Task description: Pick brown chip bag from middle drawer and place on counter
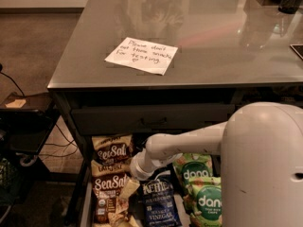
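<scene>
I am looking down past the robot's white arm, which is reaching in from the right. The gripper is hanging low inside the open middle drawer. I cannot tell whether it is released or clenched.

The brown chip bag is lying in the drawer just left of the gripper. The gripper's pale tip is overlapping the bag's right edge, and I cannot tell if the two are touching. The bag's white script is reading "Sea Salt"; the smaller print below it is too small to read. A twin brown bag with the same "Sea Salt" script is lying just beyond the gripper and a little to its left, towards the back of the drawer.

Right beside the gripper, on its right, a dark blue bag is showing "KETTLE" and "VINEGAR". Further right, two green bags are each showing "dang" in white.

Above the gripper, a closed drawer front with a bar handle is sitting under the counter. On the counter, well beyond the gripper, a white note is reading roughly "Please don't eat these snacks, for testing".
</scene>
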Available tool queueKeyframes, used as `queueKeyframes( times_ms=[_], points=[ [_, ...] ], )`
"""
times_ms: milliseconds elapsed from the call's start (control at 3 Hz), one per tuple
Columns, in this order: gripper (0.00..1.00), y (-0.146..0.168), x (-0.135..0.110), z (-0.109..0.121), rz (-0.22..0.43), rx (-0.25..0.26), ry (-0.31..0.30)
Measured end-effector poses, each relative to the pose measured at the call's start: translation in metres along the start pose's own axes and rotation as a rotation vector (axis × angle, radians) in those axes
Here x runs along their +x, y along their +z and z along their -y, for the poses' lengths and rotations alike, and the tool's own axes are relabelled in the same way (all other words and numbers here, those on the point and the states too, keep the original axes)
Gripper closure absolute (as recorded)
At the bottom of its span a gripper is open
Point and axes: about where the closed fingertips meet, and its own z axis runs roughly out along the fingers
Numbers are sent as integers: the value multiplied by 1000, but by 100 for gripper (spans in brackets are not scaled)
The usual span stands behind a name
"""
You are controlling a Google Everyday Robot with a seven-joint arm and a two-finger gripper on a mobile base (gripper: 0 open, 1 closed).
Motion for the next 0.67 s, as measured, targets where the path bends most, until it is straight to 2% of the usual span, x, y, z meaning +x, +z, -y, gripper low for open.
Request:
queueKeyframes(
  times_ms=[333, 667],
  points=[
    [42, 2, -3, 0, 11, -5, 9],
    [66, -5, -16, -3, 32, -7, 1]
  ],
)
